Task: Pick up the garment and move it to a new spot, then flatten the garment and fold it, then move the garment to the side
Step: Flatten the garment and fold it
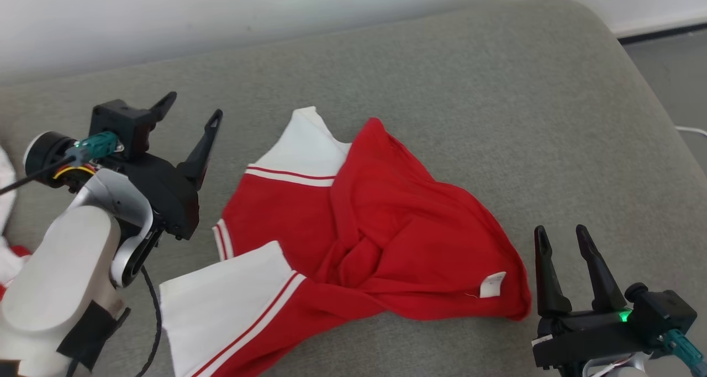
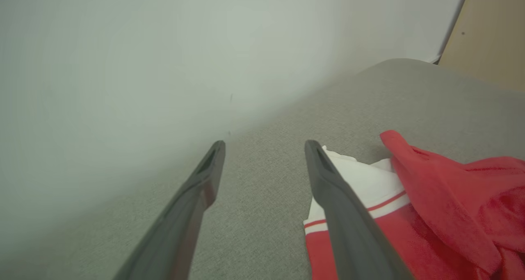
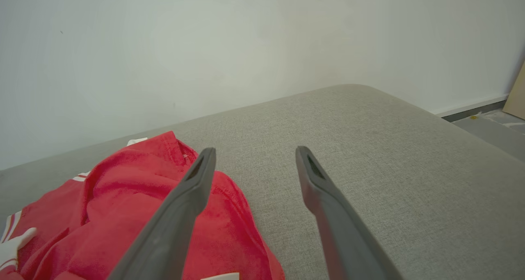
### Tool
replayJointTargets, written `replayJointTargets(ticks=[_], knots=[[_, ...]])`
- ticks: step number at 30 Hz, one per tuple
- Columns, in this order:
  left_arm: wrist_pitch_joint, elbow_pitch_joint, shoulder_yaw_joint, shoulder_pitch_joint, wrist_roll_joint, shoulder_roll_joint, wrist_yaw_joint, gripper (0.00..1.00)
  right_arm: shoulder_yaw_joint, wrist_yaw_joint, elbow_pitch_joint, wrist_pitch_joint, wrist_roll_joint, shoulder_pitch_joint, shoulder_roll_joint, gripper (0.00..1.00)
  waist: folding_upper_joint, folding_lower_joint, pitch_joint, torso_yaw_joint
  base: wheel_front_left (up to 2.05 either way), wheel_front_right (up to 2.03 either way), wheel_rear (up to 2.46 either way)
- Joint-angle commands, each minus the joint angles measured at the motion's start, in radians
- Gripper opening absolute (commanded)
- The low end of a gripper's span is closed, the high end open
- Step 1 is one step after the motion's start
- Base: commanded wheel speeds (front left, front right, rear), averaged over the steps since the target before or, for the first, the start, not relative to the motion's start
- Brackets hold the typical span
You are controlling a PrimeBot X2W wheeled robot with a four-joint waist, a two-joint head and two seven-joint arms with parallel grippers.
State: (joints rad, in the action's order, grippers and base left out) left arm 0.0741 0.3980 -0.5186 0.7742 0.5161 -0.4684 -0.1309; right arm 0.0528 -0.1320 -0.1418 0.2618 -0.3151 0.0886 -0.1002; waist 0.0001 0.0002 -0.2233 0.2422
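A crumpled red shirt (image 1: pixel 375 228) with white, red-striped sleeves is lying in a twisted heap on the grey upholstered cushion (image 1: pixel 497 90), squarely between the robot's two arms, not yet lifted. Its bulk is running on a slant, from the white sleeve (image 1: pixel 221 305) at the near left edge of the head view across to the red hem corner bearing a white label (image 1: pixel 492 284) at the right.

The left gripper (image 1: pixel 193 106) is hanging to the shirt's left with its fingers spread wide and nothing between them. A strip of bare cushion is separating it from the far white sleeve (image 1: pixel 301 145). The right gripper (image 1: pixel 562 231) is waiting at the near right, likewise open and empty, just beside the labelled corner.

That right arm is looking the nearer of the two. In its wrist view the red cloth (image 3: pixel 123 198) is sitting to the left, behind its left finger, so a short reach leftward would likely meet the hem. The left arm would need to swing right toward the sleeve.
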Motion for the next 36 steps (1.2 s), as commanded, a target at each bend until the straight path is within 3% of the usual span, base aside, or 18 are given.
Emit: replayJointTargets(ticks=[1,12,25,26,27,28,36], knots=[[0.013,0.019,-0.023,0.023,0.029,-0.014,0.001,1.00,0.005,0.003,0.001,0.005,0.004,0.015,0.008,1.00,-0.0001,-0.0002,-0.068,0.074,0.00,0.00,0.00],[0.104,0.157,-0.289,0.115,0.213,-0.084,0.001,1.00,0.013,0.003,-0.008,0.005,0.011,0.037,0.017,1.00,-0.0001,-0.0002,-0.087,0.123,0.00,0.00,0.00],[0.146,0.264,-0.468,0.161,0.350,-0.094,0.001,1.00,0.015,0.003,-0.009,0.005,0.010,0.052,0.021,1.00,-0.0001,-0.0002,-0.112,0.131,0.00,0.00,0.00],[0.154,0.264,-0.481,0.162,0.369,-0.092,0.001,0.74,0.014,0.003,-0.009,0.005,0.009,0.052,0.022,1.00,-0.0001,-0.0002,-0.114,0.131,0.00,0.00,0.00],[0.158,0.262,-0.496,0.166,0.379,-0.093,0.001,0.14,0.012,0.003,-0.008,0.005,0.007,0.053,0.021,1.00,-0.0001,-0.0002,-0.115,0.131,0.00,0.00,0.00],[0.157,0.260,-0.510,0.170,0.385,-0.095,0.001,0.00,0.011,0.003,-0.007,0.005,0.007,0.053,0.021,1.00,-0.0001,-0.0002,-0.116,0.130,0.00,0.00,0.00],[0.042,0.259,-0.551,0.288,0.399,-0.121,0.002,0.00,0.000,0.003,-0.007,0.005,0.010,0.055,0.015,1.00,-0.0001,-0.0002,-0.111,0.103,0.00,0.00,0.00]])
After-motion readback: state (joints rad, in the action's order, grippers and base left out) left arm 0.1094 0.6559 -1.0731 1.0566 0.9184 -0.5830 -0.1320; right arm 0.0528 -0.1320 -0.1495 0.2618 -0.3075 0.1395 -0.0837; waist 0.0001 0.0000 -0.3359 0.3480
